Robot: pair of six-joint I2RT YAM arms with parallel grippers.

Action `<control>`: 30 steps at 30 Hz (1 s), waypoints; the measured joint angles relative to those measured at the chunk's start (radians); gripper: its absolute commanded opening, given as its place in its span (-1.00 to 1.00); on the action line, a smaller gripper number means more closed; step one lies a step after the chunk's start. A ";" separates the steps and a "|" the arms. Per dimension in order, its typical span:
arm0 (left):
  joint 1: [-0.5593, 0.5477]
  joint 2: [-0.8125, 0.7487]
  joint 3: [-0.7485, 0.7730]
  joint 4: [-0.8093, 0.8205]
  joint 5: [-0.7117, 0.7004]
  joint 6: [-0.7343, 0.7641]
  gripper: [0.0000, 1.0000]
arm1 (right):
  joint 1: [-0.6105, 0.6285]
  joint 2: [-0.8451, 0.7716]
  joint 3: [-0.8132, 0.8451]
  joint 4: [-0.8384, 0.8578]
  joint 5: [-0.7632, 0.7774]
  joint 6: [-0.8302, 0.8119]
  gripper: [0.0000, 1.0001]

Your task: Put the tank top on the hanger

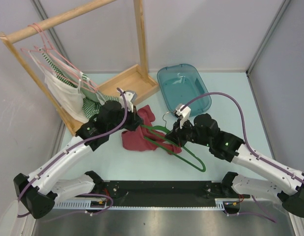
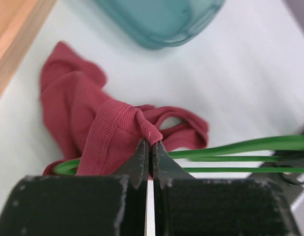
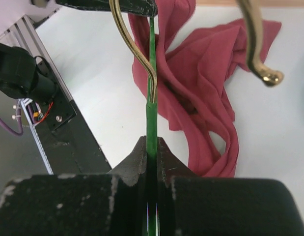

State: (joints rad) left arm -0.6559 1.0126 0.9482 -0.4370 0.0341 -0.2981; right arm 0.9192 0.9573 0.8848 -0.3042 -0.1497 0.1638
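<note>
Tank top, ribbed red knit, in left gripper; thin green hanger in right gripper.

Robot lab test cell, plain grey panel walls, aluminium-framed, pale tabletop

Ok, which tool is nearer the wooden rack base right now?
Left. The left tool, shut on the tank top, sits just in front of the wooden rack base; the right tool, clamping the hanger, is farther off to its right.
</note>
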 measured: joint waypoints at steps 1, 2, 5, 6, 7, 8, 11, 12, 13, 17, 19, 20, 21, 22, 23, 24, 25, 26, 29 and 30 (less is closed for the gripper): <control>-0.014 0.000 0.017 0.001 0.015 -0.004 -1.00 | 0.000 0.000 -0.009 0.017 -0.002 -0.002 -1.00; -0.027 0.000 0.032 0.004 0.026 -0.009 -1.00 | 0.000 -0.002 -0.024 0.045 -0.006 -0.002 -1.00; -0.054 0.000 0.056 0.016 0.050 -0.019 -1.00 | 0.000 -0.019 -0.085 0.122 -0.013 0.001 -1.00; -0.058 -0.001 0.057 0.021 0.056 -0.023 -1.00 | 0.000 -0.029 -0.103 0.140 -0.015 0.003 -1.00; -0.061 -0.001 0.057 0.024 0.068 -0.029 -1.00 | 0.000 -0.043 -0.127 0.167 -0.016 0.006 -1.00; -0.062 -0.001 0.056 0.028 0.077 -0.035 -1.00 | 0.000 -0.060 -0.150 0.189 -0.016 0.011 -1.00; -0.062 -0.010 0.043 0.054 0.116 -0.056 -0.74 | 0.000 -0.100 -0.186 0.226 -0.006 0.020 -1.00; -0.063 -0.017 0.036 0.060 0.134 -0.063 -0.53 | 0.000 -0.108 -0.189 0.234 -0.002 0.020 -1.00; -0.063 -0.023 0.029 0.067 0.148 -0.068 -0.30 | 0.000 -0.115 -0.190 0.239 0.003 0.020 -1.00; -0.064 -0.041 0.013 0.064 0.184 -0.072 0.72 | 0.000 -0.131 -0.189 0.252 0.019 0.018 -1.00; -0.065 -0.063 0.012 0.049 0.182 -0.069 0.90 | 0.000 -0.131 -0.189 0.251 0.028 0.016 -1.00; -0.065 -0.084 0.012 0.041 0.179 -0.068 0.98 | 0.000 -0.132 -0.189 0.250 0.030 0.014 -1.00; -0.065 -0.106 0.012 0.031 0.175 -0.065 0.99 | 0.000 -0.132 -0.189 0.249 0.030 0.013 -1.00; -0.066 -0.138 0.013 0.020 0.169 -0.060 0.99 | -0.001 -0.132 -0.189 0.243 0.029 0.006 -1.00; -0.066 -0.161 0.013 0.014 0.165 -0.058 0.99 | -0.002 -0.133 -0.189 0.240 0.029 0.004 -1.00; -0.066 -0.193 0.016 0.005 0.156 -0.048 0.99 | -0.007 -0.133 -0.188 0.232 0.025 -0.002 -1.00; -0.066 -0.221 0.024 -0.006 0.152 -0.032 0.99 | -0.013 -0.133 -0.186 0.220 0.016 -0.007 -1.00; -0.066 -0.243 0.035 -0.014 0.151 -0.014 0.98 | -0.018 -0.133 -0.182 0.208 0.000 -0.012 -1.00; -0.066 -0.280 0.075 -0.036 0.160 0.056 0.88 | -0.044 -0.132 -0.156 0.166 -0.060 -0.032 -1.00; -0.066 -0.288 0.084 -0.038 0.175 0.085 0.88 | -0.055 -0.129 -0.137 0.145 -0.090 -0.040 -1.00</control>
State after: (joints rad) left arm -0.7216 0.7242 1.0321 -0.4747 0.2089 -0.2127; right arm 0.8639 0.8280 0.7483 -0.1596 -0.2394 0.1242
